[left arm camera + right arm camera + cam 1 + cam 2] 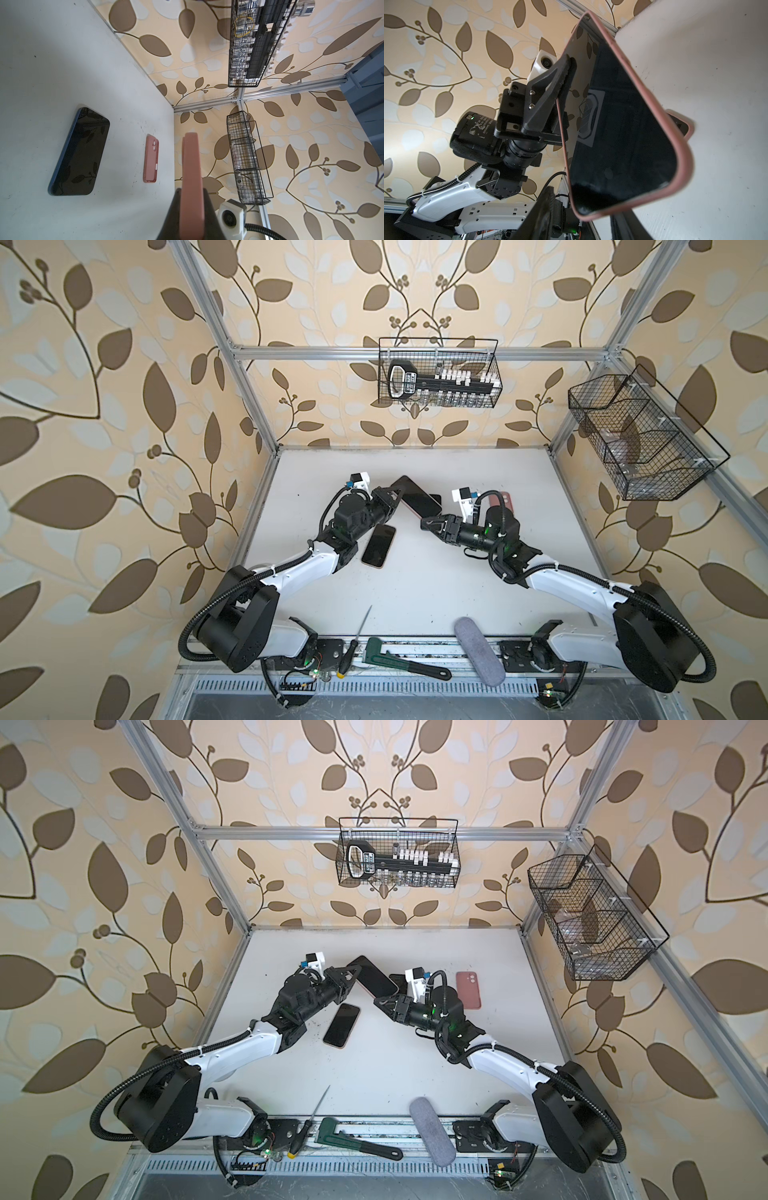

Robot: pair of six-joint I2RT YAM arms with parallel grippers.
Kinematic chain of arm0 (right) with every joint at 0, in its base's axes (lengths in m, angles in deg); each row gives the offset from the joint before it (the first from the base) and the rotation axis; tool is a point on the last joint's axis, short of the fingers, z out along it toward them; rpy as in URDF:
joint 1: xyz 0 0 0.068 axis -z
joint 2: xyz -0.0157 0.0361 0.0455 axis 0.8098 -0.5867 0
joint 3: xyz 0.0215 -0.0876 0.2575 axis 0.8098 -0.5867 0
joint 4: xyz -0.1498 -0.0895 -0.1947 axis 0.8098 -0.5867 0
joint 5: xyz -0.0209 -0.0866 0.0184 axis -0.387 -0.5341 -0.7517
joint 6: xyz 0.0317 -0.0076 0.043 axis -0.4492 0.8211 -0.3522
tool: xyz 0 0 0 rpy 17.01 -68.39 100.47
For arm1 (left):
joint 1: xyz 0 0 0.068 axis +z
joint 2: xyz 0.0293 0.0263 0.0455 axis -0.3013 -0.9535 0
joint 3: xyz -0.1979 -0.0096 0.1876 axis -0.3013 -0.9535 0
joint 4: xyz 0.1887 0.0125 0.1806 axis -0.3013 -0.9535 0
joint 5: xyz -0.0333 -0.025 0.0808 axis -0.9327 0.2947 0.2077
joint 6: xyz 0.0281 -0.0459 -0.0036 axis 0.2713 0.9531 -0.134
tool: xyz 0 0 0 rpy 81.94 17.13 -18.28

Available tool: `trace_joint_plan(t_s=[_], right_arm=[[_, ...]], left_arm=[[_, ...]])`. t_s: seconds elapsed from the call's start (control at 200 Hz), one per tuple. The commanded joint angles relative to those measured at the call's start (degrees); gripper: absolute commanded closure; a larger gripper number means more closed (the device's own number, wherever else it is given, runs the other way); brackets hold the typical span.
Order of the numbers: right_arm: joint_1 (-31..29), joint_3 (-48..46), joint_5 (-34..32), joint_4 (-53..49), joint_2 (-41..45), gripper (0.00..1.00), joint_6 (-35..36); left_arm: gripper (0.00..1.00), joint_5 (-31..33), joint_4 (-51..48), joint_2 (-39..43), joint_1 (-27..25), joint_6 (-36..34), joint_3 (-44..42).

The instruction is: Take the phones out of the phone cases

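Note:
The phone [417,495] [372,977], a dark screen in a pink phone case, is held tilted in the air above the table's middle. My left gripper [395,494] [351,973] [191,190] is shut on one long edge of the case [190,176]. In the right wrist view the phone [623,124] fills the frame, its lower corner between the jaws of my right gripper [584,202] [428,524] [380,1004]. Those jaws stand open, with a gap beside the corner.
A bare dark phone [378,546] [341,1026] lies on the table by the left arm, another [80,153] under the held one. An empty pink case [468,990] [151,159] lies right. Wire baskets [438,373] [640,435] hang on walls. Screwdriver [355,645], wrench [399,659], grey pad [478,651] at front.

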Motion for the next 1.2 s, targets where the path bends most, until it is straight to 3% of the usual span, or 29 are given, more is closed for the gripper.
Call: trace_joint_plan(t_s=[0.0, 0.39, 0.649, 0.719, 0.864, 0.924, 1.194], right_arm=[[-0.32, 1.51, -1.04, 3.24, -1.00, 0.60, -1.51], [-0.14, 0.46, -2.40, 4.75, -0.75, 0.80, -1.67], [-0.08, -0.57, -3.06, 6.17, -0.45, 0.87, -1.33], [0.01, -0.92, -2.98, 7.07, -0.49, 0.86, -1.47], [0.26, -1.81, -3.17, 9.38, 0.09, 0.68, -2.53], [0.37, -1.98, -3.11, 10.00, 0.38, 0.64, -3.09], [0.67, -2.23, -2.62, 12.95, -0.10, 0.71, -5.45]], left_arm=[[1.00, -0.04, 6.77, 3.22, -0.35, 1.05, 0.14], [1.00, 0.06, 7.37, 3.21, -0.34, 1.74, -0.24], [1.00, 0.19, 8.04, 3.10, -0.43, 2.70, -0.53], [1.00, 0.24, 8.36, 3.19, -0.58, 2.73, -0.68], [1.00, 0.37, 8.40, 3.19, -0.70, 2.64, -1.01], [1.00, 0.50, 8.62, 3.13, -0.77, 2.72, -1.04], [1.00, 0.40, 9.29, 2.75, -1.25, 3.16, -0.73]])
